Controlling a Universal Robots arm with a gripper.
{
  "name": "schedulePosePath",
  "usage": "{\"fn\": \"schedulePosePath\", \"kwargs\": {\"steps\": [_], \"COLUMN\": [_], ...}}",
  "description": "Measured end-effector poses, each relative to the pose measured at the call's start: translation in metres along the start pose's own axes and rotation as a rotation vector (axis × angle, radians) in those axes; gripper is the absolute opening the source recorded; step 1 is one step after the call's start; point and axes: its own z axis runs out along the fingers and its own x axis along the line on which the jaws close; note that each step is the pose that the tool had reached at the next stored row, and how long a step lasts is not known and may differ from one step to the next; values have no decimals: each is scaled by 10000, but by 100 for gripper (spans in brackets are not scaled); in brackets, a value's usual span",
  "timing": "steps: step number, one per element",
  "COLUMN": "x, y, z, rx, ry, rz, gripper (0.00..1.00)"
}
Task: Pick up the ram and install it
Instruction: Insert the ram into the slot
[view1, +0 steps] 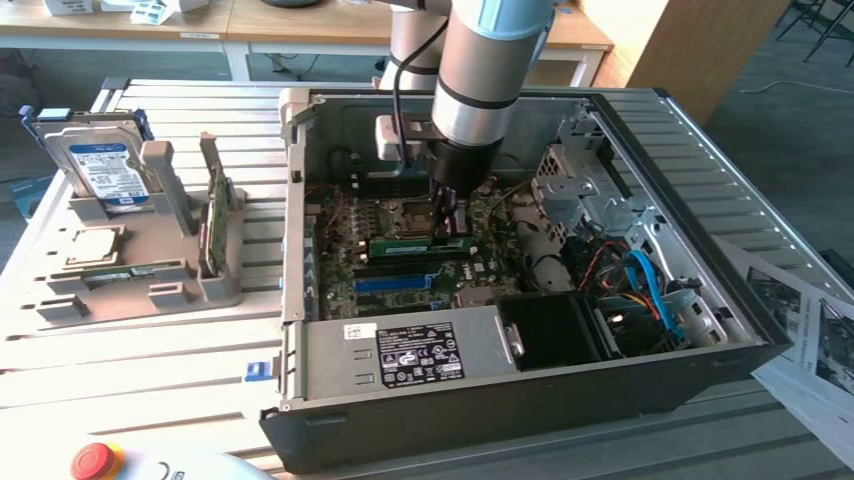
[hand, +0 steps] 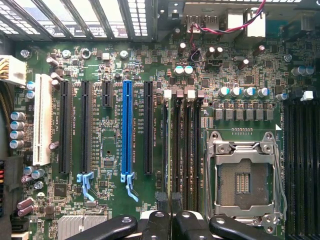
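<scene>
Ram (view1: 400, 244) reads as a long, thin green stick held level, clenched in my gripper (view1: 447, 231) down inside the open case (view1: 534, 425), over the motherboard (view1: 340, 272) between the CPU socket (view1: 400, 212) and the blue slot (view1: 394, 284); seated or not, can't tell.

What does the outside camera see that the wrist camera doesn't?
Exterior view: the hard drive in its gray stand, the red button and the robot arm. Wrist view: the white slot. Both: the green motherboard, the blue slot and the gripper, shut on the ram.
</scene>
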Motion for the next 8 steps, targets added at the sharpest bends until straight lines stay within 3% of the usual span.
{"fn": "schedulePosePath", "kwargs": {"steps": [8], "x": [0], "y": [-2], "z": [3], "rx": [2], "ry": [2], "rz": [-8], "gripper": [12]}}
